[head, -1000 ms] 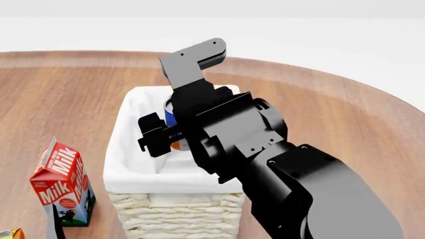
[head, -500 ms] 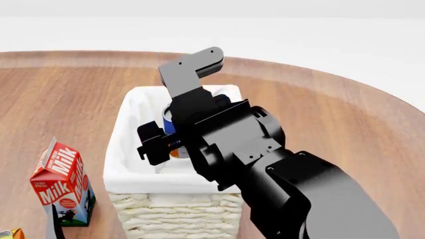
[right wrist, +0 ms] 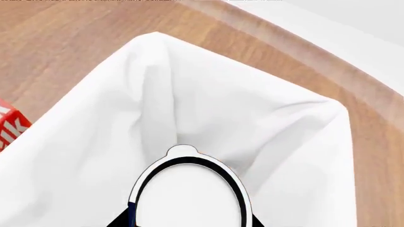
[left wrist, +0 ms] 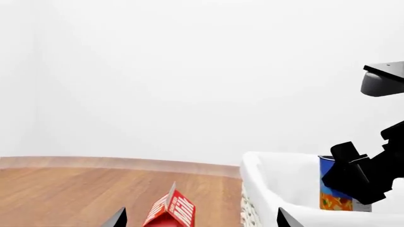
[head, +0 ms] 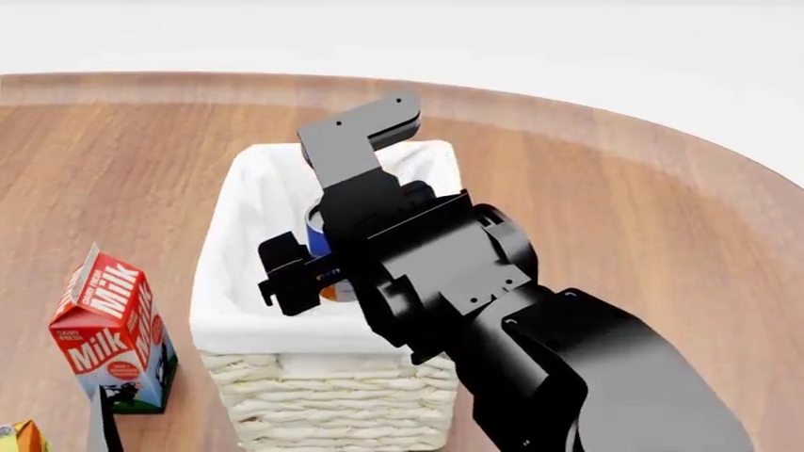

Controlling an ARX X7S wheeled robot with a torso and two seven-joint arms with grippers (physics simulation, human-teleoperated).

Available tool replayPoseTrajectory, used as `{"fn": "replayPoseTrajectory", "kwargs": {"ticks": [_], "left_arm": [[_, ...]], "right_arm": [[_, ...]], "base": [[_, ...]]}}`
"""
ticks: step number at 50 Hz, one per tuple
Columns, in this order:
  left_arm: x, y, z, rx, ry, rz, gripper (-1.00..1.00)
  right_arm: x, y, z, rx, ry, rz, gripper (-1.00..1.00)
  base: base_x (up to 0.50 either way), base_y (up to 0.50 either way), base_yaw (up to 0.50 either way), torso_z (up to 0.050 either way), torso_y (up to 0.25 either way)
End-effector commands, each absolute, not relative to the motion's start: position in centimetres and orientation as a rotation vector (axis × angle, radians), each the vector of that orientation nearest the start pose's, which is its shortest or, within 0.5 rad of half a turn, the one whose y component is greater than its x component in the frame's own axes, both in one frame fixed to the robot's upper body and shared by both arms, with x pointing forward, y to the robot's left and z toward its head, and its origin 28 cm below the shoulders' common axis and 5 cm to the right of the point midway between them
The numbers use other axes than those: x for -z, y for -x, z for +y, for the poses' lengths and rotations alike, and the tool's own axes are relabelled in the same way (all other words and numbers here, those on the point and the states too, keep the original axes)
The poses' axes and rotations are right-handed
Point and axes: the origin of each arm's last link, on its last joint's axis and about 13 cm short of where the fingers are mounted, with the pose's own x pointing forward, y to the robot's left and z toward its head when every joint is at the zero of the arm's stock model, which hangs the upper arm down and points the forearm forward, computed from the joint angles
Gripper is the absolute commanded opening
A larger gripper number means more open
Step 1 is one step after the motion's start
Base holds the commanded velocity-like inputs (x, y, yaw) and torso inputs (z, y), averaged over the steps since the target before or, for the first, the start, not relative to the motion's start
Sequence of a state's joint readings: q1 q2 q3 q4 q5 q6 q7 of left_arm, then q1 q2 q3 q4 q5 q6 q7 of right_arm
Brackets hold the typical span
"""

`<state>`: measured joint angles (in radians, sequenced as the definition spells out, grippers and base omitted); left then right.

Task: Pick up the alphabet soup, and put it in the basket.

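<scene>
The alphabet soup (head: 315, 229) is a blue can with a white lid (right wrist: 189, 194) and an orange label (left wrist: 332, 195). My right gripper (head: 322, 262) is shut on it and holds it upright inside the opening of the basket (head: 329, 397), below the level of the rim. In the right wrist view its black fingertips (right wrist: 120, 222) flank the can over the basket's white cloth lining (right wrist: 252, 109). My left gripper (left wrist: 200, 218) is open near the table's front left, apart from the basket (left wrist: 265, 176). The can's lower part is hidden by the arm and the lining.
A red and white milk carton (head: 107, 330) stands left of the basket; in the left wrist view it (left wrist: 171, 212) lies between my left fingertips. An orange carton corner (head: 15, 439) shows at the front left. The round wooden table (head: 628, 188) extends to the right.
My right gripper has sunk a little lower into the basket with the can. The head view has tilted down slightly, so the basket and the milk carton sit higher in the picture.
</scene>
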<state>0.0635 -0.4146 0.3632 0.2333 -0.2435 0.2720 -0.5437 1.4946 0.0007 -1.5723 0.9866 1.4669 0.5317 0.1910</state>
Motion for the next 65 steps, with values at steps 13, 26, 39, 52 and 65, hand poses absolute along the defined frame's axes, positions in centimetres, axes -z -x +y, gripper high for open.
{"fn": "replayPoseTrajectory", "kwargs": {"ticks": [13, 26, 39, 52, 65], "left_arm": [[-5.47, -18.59, 21.58, -0.092, 0.044, -0.313, 1.0], [-5.67, -18.42, 21.51, -0.093, 0.038, -0.328, 1.0], [-5.54, -18.53, 21.49, -0.091, 0.039, -0.325, 1.0], [-5.53, -18.65, 21.34, -0.102, -0.002, -0.314, 1.0], [-5.64, -18.48, 21.46, -0.087, 0.046, -0.338, 1.0]], "right_arm": [[-20.53, -39.71, -0.89, -0.373, 0.317, 0.491, -1.0], [-20.54, -39.68, -0.78, -0.379, 0.318, 0.486, -1.0], [-20.51, -39.69, -0.75, -0.384, 0.313, 0.482, -1.0], [-20.36, -39.73, -0.85, -0.383, 0.317, 0.482, -1.0], [-20.7, -39.97, -0.92, -0.359, 0.306, 0.451, -1.0]], "base": [[0.0, 0.0, 0.0, 0.0, 0.0], [0.0, 0.0, 0.0, 0.0, -0.027], [0.0, 0.0, 0.0, 0.0, 0.0], [0.0, 0.0, 0.0, 0.0, 0.0], [0.0, 0.0, 0.0, 0.0, 0.0]]}}
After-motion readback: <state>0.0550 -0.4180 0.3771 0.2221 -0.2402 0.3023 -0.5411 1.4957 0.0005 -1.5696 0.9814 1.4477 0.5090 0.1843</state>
